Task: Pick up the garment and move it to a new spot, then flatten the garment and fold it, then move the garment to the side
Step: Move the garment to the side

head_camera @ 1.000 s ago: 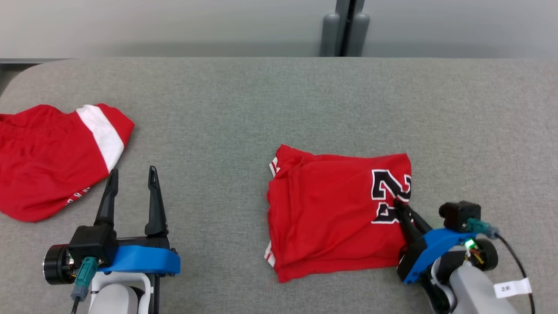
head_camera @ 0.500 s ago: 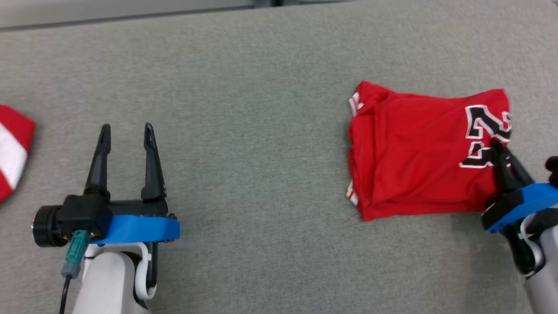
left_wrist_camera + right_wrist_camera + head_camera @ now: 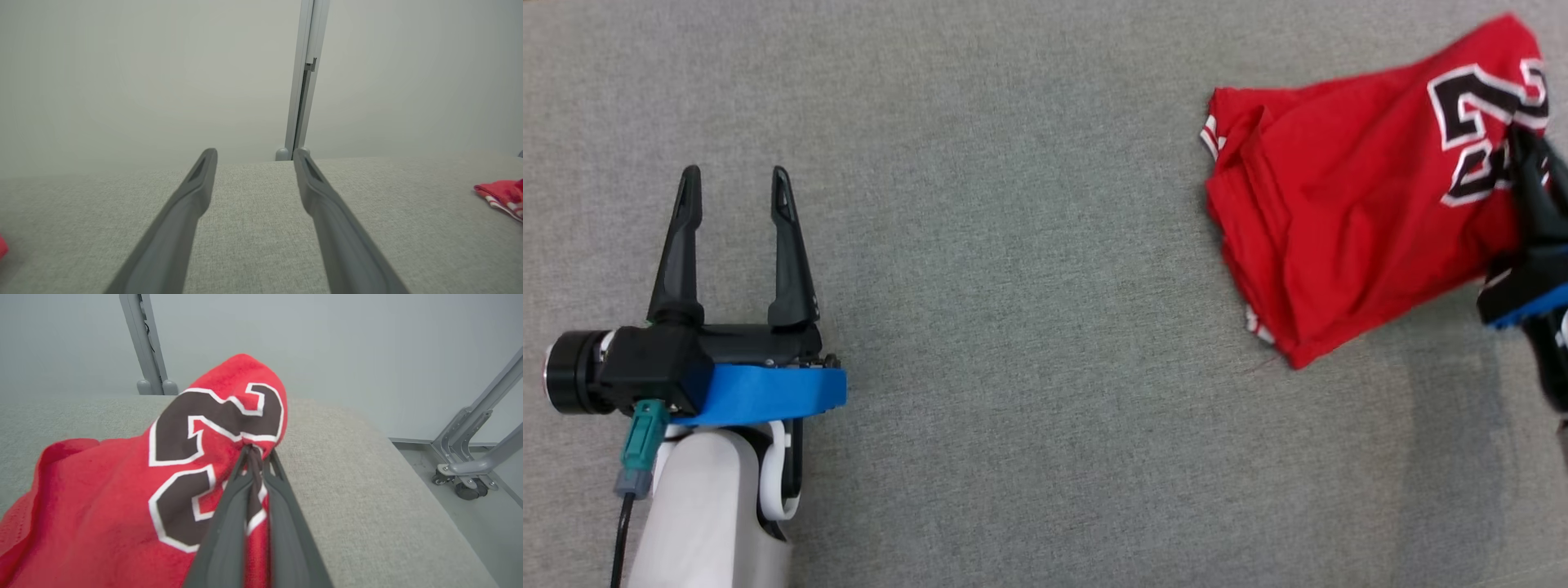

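The garment (image 3: 1347, 204) looks soft and limp, its numbered edge clamped between the right jaws, while the left jaws stand apart.

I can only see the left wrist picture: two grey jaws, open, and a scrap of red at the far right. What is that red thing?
Observer: A folded red jersey with a black, white-edged number on it.
Operator: Is it just lying there?
Observer: No. The right jaws are shut on its numbered end, pinching the cloth between them.
Operator: Anything beyond it?
Observer: Past the grey table edge on that side, a metal frame on castors stands on the floor.
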